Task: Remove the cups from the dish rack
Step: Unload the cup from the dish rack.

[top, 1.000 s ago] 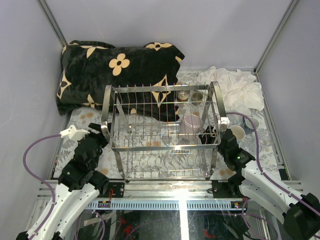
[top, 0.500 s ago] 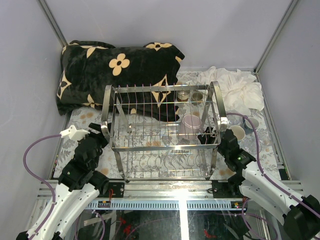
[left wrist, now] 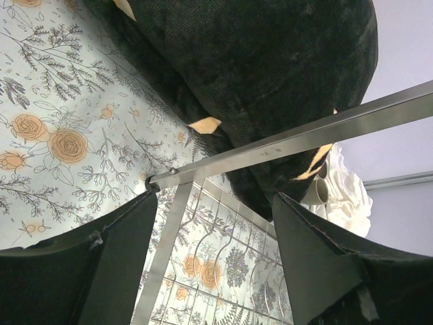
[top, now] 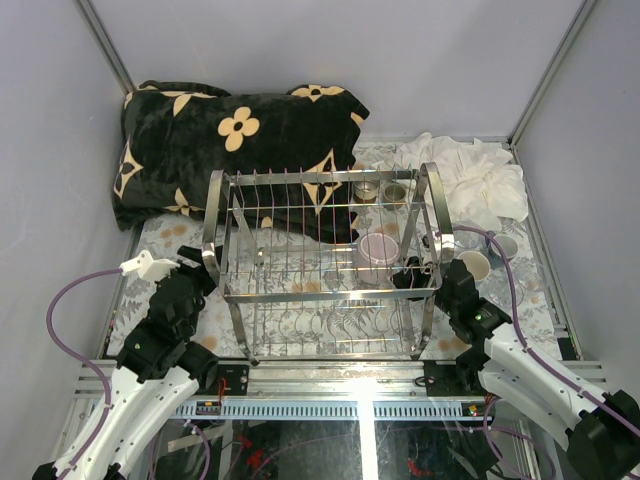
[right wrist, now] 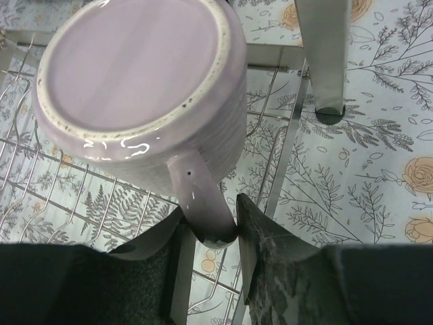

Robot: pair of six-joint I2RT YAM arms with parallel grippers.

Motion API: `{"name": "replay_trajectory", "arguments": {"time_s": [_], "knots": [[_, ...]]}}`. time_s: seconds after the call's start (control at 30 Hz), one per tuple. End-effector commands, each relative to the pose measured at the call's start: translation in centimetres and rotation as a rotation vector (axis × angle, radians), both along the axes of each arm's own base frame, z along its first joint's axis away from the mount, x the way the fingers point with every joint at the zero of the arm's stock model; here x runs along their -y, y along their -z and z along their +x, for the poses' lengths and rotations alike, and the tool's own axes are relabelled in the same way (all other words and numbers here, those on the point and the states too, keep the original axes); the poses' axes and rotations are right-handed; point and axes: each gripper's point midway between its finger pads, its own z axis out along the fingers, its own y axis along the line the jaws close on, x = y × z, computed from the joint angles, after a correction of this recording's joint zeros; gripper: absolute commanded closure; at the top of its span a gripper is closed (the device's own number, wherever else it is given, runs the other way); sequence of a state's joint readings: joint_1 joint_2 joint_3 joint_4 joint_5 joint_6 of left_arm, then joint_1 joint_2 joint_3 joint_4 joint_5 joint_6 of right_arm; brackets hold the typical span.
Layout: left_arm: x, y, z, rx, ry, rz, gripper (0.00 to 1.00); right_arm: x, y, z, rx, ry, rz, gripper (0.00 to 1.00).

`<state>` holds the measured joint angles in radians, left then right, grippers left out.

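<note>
Grips the pink mug (right wrist: 135, 74) by its handle (right wrist: 196, 189), right jaws closed on it, upside down at the dish rack's (top: 330, 293) right end. Risks pivoting it into the wires (right wrist: 54, 203) on lifting — thin pinch. Left jaws wide apart astride the rack's left rail (left wrist: 284, 139), empty.

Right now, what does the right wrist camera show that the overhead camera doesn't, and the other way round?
Only the right wrist view: the pink-mauve mug close up with its base turned up, dark specks along the base rim, and its handle pinched between the fingers of the right end effector.
Only the overhead view: the whole dish rack, the left end effector at its left end, a black flowered blanket, a white cloth, and a cream cup on the floral table cover beside the rack.
Both: the mug, rack wires and that table cover.
</note>
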<state>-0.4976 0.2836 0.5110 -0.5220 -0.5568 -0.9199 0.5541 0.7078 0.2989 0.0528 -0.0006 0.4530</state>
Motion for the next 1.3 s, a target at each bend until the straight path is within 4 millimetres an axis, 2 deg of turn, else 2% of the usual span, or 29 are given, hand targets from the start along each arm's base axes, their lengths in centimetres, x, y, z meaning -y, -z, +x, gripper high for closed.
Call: {"name": "replay_trajectory", "arguments": {"time_s": [0.0,0.07,0.27,0.53,0.93,1.27], "knots": [[0.3,-1.1,0.4,0.054,0.007,-0.012,0.31,-0.8,-1.0,0.0,0.021,-0.03,0.037,0.62],[0.3,-1.1,0.4,0.054,0.007,-0.013,0.31,-0.8,-1.0,0.0,0.019,-0.031,0.038,0.59],[0.3,-1.1,0.4,0.055,0.008,-0.013,0.31,-0.9,-1.1,-0.1,0.024,-0.034,0.044,0.59],[0.4,-1.2,0.5,0.055,0.012,-0.011,0.31,-1.6,-1.5,0.3,0.019,-0.066,0.04,0.5],[0.5,-1.0,0.5,0.053,0.017,-0.011,0.31,-2.5,-2.3,1.0,-0.006,-0.122,-0.013,0.48],[0.5,-1.0,0.4,0.052,0.021,-0.01,0.3,-3.2,-1.4,1.2,-0.077,-0.167,-0.062,0.47]]}}
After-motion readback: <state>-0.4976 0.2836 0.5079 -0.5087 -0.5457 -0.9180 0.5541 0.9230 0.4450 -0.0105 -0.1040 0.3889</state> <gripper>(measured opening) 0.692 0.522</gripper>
